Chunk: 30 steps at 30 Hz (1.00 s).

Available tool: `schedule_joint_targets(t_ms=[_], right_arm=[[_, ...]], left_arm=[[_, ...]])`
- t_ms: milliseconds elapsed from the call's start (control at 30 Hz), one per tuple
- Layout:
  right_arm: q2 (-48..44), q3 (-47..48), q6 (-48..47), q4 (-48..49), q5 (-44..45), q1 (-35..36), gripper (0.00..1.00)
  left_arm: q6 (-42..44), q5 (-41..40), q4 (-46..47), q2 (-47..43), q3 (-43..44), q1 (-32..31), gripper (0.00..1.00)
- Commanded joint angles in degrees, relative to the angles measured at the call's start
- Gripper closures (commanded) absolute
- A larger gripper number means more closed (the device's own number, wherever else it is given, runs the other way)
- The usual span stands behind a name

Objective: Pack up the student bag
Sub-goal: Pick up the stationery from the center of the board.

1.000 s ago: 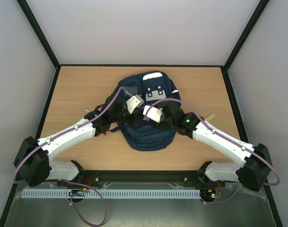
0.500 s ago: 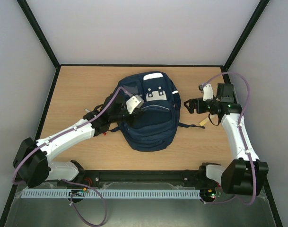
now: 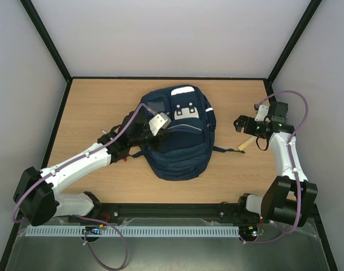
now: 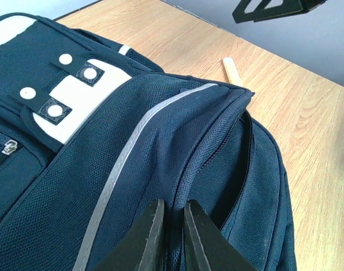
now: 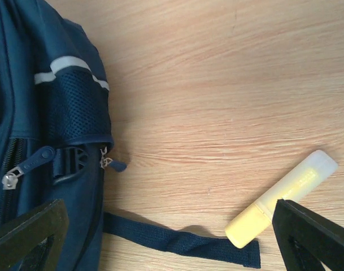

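- Seen the student bag (image 3: 177,135)?
- Yep. Lying flat in the middle of the wooden table (image 3: 92,101). Big and dark blue, with a white patch (image 4: 81,107) on top and pale stripes.
- And the left pincer (image 4: 173,204)?
- Down on the left side of the bag. Squeezed nearly together, pinching a fold of blue cloth right beside the open zip (image 4: 245,152).
- Cloth pulled up?
- Bunched into a ridge between the two black fingers. Hard to say how high.
- What about the right pincer (image 5: 170,206)?
- Spread wide. Holding nothing at all. Hanging over the bare wood to the right of the bag, not touching it.
- Anything under there?
- A yellow marker (image 5: 282,197), lying slanted on the wood, between the two wide fingers in the right wrist view.
- Close to the bag?
- Near, but apart from the blue cloth. Just beside the end of a dark blue strap (image 5: 177,240) sticking out from the bag. Touching the strap or not, cannot tell.
- Anything else on that side?
- A mesh side pocket (image 5: 78,107) with a pale stripe above it. Below that, a small buckle and a little zip pull.
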Motion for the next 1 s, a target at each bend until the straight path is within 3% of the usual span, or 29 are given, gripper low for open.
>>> schedule_joint_targets(t_ms=[0,200,400,700,967], right_arm=[[1.36,0.33,-3.68,-3.61,-1.88,0.07,0.01],[-4.39,-2.18,-15.50,-5.94,-4.26,0.07,0.01],[-7.57,-5.01,-25.75,-10.50,-0.93,0.18,0.03],[-0.83,-6.07,-23.71,-13.84,8.20,0.18,0.20],[4.76,-5.21,-18.04,-10.27,13.87,0.16,0.24]], left_arm=[[-1.21,1.73,3.78,-3.19,1.21,0.16,0.88],[-1.33,2.03,3.71,-3.02,1.30,0.16,0.88],[-1.38,2.15,3.55,-2.57,1.45,0.16,0.89],[-1.42,2.11,3.47,-2.57,1.47,0.16,0.89],[-1.55,2.40,3.45,-2.42,1.49,0.16,0.89]])
